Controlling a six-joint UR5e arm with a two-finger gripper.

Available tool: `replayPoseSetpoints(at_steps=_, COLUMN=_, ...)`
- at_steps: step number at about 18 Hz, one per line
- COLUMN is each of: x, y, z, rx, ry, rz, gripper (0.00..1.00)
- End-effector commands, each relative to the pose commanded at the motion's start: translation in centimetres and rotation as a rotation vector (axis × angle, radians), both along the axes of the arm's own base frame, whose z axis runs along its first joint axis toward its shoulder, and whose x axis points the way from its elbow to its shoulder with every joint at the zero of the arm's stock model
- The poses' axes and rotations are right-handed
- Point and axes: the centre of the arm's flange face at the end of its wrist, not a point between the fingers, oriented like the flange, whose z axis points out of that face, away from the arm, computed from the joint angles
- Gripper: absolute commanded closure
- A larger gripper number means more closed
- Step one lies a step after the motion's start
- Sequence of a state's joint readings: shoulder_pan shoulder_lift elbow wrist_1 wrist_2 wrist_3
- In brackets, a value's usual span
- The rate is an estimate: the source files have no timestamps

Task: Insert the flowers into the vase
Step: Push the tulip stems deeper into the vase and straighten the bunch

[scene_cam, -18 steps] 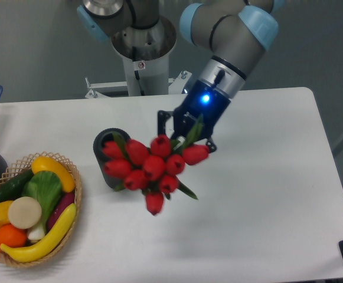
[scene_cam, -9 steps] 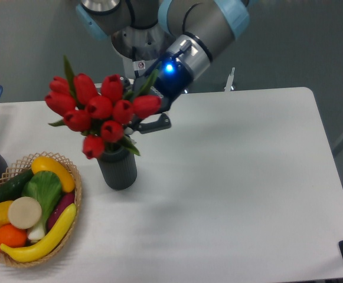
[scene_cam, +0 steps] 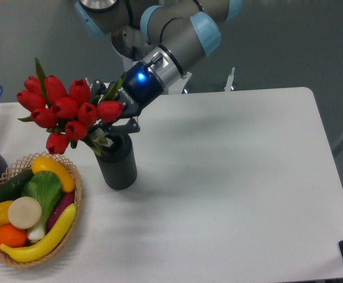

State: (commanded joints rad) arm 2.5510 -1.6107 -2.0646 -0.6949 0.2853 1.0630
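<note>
Change: over the last second the arm swings the flowers (scene_cam: 65, 113) from in front of the vase (scene_cam: 117, 163), heads toward the camera, up and over to its left, and the bunch now sits further left and a little lower than half a second ago.
Flowers: red heads fan out up and left of the vase mouth, above the basket (scene_cam: 77, 194) of vegetables; the stems slant down to the right toward the mouth.
Gripper: the gripper (scene_cam: 114, 112) pinches the bunch at the stems, jaws closed on them just above the vase.
Vase: upright on the table (scene_cam: 248, 177), in the same spot in all three views.
Stem ends: hidden behind leaves and fingers, so entry into the mouth cannot be confirmed.
Meaning: the bunch looks lined up for insertion; lowering and release appear to remain.
</note>
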Motion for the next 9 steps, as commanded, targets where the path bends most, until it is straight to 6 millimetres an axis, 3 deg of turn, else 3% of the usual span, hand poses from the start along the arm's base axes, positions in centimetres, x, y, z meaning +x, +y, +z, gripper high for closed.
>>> replayPoseSetpoints(at_steps=7, x=1.2, y=-0.8, z=-3.6, rx=0.031, ry=0.076, rz=-0.045, gripper=0.97)
replayPoseSetpoints(at_steps=9, x=1.7, y=-1.8, z=-5.8, rx=0.043, ry=0.109, rz=-0.058, gripper=0.96)
